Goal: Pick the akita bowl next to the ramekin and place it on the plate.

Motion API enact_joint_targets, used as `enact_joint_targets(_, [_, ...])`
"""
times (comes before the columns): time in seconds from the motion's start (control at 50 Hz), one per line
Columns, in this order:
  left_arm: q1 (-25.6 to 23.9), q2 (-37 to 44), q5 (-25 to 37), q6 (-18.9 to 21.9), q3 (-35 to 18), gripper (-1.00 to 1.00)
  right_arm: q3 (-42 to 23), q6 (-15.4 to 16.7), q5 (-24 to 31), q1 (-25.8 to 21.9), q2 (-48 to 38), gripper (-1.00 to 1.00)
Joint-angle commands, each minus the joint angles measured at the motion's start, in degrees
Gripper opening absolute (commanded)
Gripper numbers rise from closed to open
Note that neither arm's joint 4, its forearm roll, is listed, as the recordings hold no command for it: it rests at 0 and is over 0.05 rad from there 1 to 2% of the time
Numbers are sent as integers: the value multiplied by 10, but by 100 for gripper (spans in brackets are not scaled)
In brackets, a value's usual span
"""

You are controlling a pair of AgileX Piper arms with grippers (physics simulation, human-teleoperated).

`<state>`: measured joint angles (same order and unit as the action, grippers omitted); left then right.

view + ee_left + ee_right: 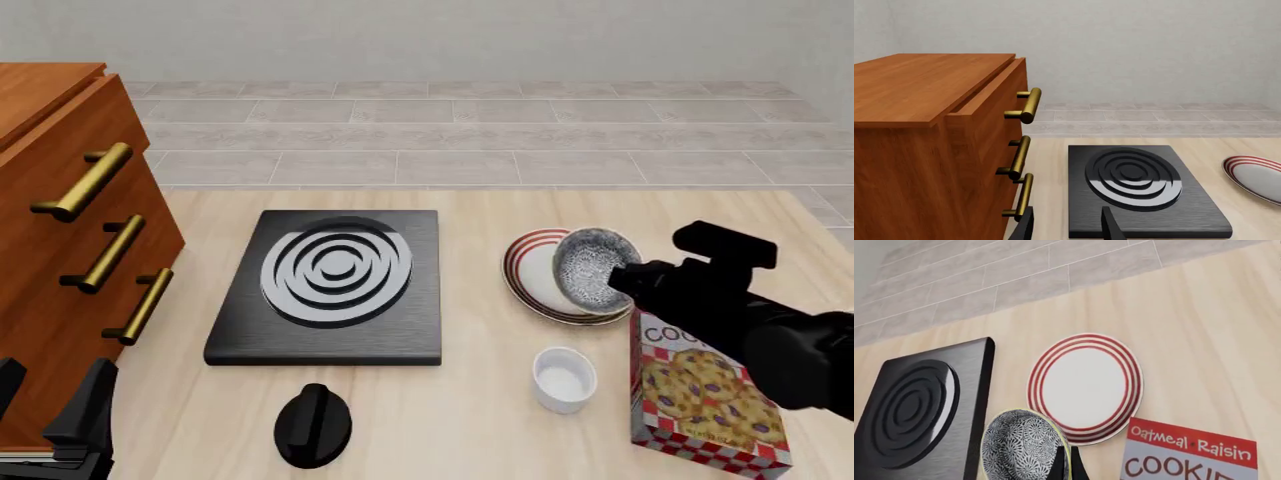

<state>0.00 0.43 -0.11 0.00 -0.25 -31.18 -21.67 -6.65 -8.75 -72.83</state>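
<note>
While the right claw (622, 280) pinches the akita bowl (594, 270) by its rim, the bowl hangs tilted above the plate (523, 275), its speckled inside turned away from the claw, toward the stove (334, 285).

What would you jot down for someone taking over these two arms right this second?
Right gripper: jaws shut on the akita bowl, held tilted above the plate, not resting on it.
Left gripper: jaws open, idle near the drawer cabinet.
Ramekin sits on the table beside the cookie box.
Done: bowl picked up. Left: lower it onto the plate, release.
</note>
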Motion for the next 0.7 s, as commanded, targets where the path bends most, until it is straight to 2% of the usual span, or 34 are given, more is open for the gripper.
enact_joint_targets(0.02, [0, 0, 0, 0, 0, 100, -4, -3, -24, 7, -26, -100])
enact_joint_targets(0.22, [0, 0, 0, 0, 0, 100, -9, -9, -43, 11, -53, -100])
enact_joint_targets(0.32, [0, 0, 0, 0, 0, 100, -10, -31, -51, 7, -70, -100])
enact_joint_targets(0.7, [0, 0, 0, 0, 0, 100, -33, -37, -66, 14, -118, -100])
